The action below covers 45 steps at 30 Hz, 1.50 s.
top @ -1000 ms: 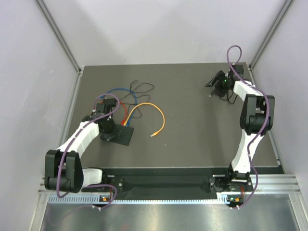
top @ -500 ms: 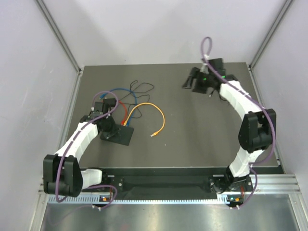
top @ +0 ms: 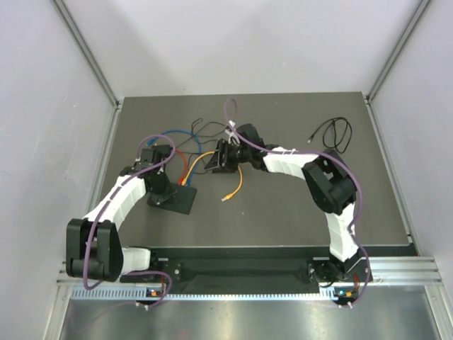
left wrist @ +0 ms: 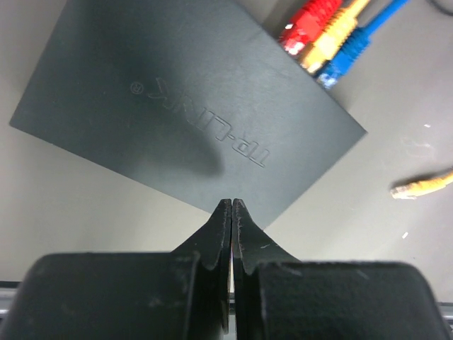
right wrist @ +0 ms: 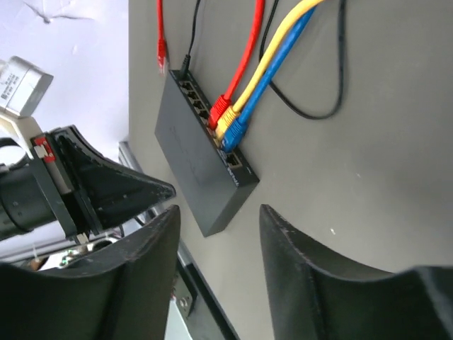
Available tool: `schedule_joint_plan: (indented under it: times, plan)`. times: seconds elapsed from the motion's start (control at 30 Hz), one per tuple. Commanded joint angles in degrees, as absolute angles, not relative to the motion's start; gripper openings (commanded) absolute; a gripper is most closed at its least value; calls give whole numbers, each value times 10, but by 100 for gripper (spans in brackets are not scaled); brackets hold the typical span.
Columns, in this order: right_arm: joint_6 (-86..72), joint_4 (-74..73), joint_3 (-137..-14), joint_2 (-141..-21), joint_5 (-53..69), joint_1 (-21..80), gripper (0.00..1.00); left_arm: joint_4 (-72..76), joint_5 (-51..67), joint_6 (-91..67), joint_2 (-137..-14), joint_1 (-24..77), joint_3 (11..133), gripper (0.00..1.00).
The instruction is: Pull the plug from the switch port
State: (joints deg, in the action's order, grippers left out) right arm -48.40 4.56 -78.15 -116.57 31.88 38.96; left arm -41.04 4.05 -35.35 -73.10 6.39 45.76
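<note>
Nothing pulled yet. The switch (top: pixel 175 202) sits on the worktop (top: pixel 297 212) with the red plug (right wrist: pixel 221 110), yellow plug (right wrist: pixel 226 125) and blue plug (right wrist: pixel 237 132) all seated in its ports. Left claw (left wrist: pixel 232 205) is pinched together, tips at the switch's edge away from the ports, probably bracing it. Right claw (right wrist: pixel 218 212) is apart and empty, hovering off the switch's port side. Left to do: approach, grip, extract.

table (top: pixel 283 212) — dark grey top | thin black cord (top: pixel 333 132) — looped, far right | pale walls (top: pixel 248 42)
</note>
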Motion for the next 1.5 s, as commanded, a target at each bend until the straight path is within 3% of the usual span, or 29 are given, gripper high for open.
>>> schedule_joint_plan:
  times: [0.0, 0.27, 0.47, 1.33, 1.47]
  plan:
    - [-526, 140, -823, -1194, 344, 418, 47, -399, 38, -371, -757, 62, 474, 0]
    - [-539, 158, -867, -1263, 345, 453, 47, -379, 42, -388, -774, 61, 467, 0]
    - [-558, 174, -888, -1293, 342, 456, 35, -378, 48, -389, -773, 61, 462, 0]
    - [-597, 242, -882, -1365, 356, 475, 38, -374, 65, -374, -779, 61, 446, 0]
    - [-603, 244, -889, -1381, 362, 475, 34, -374, 66, -371, -780, 61, 447, 0]
